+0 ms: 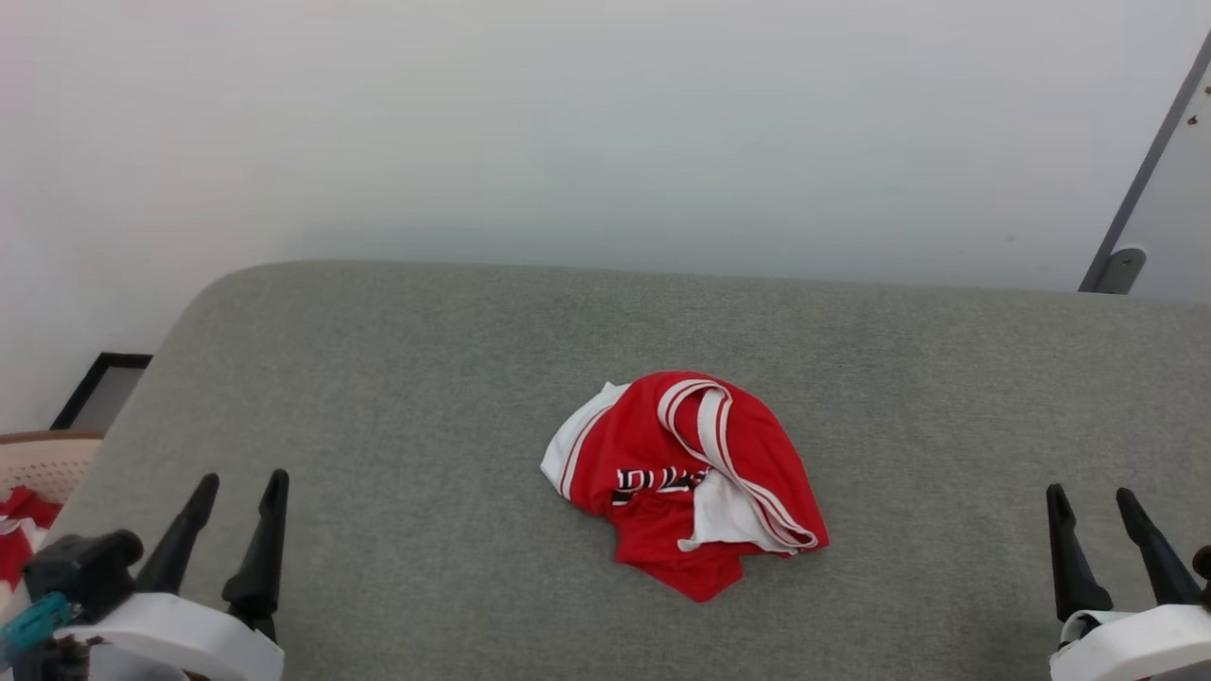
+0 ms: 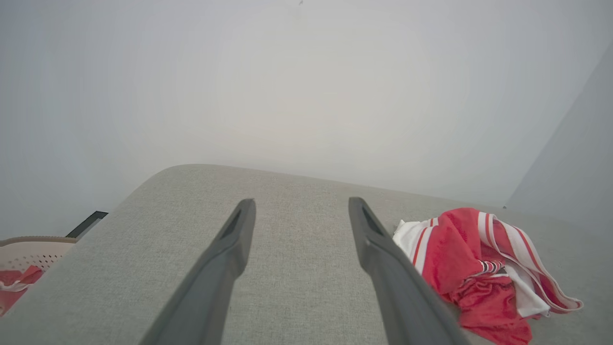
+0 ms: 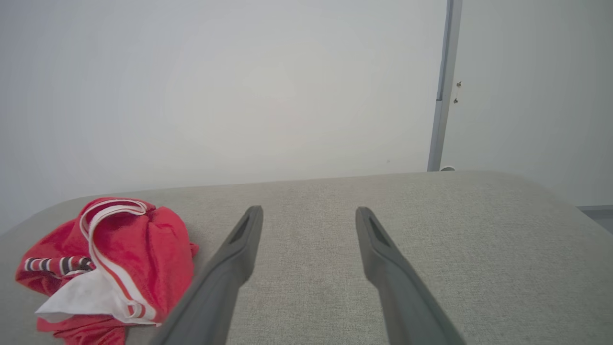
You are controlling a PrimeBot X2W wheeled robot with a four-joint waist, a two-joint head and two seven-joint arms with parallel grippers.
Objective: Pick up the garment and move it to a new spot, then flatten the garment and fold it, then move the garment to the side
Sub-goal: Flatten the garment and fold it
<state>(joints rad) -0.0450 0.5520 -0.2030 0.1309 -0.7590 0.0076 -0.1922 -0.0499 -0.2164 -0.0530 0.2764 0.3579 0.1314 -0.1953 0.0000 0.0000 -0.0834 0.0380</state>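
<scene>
The garment (image 1: 683, 478), a red jersey with white sleeves and striped trim, lies crumpled in a heap at the middle of the grey padded table (image 1: 426, 378); part of its black lettering shows. My left gripper (image 1: 241, 490) rests open at the lower left, well clear of the heap. My right gripper (image 1: 1093, 501) stands open at the lower right, also apart from it. In the left wrist view the garment (image 2: 479, 268) lies right of the open fingers (image 2: 237, 239). The right wrist view has the garment (image 3: 110, 263) left of the fingers (image 3: 368, 239).
A pale perforated basket (image 1: 43, 463) holding red cloth sits beyond the table's left edge. A white wall rises behind the table, with a grey metal post (image 1: 1135, 189) at the far right. Bare grey surface surrounds the heap on all sides.
</scene>
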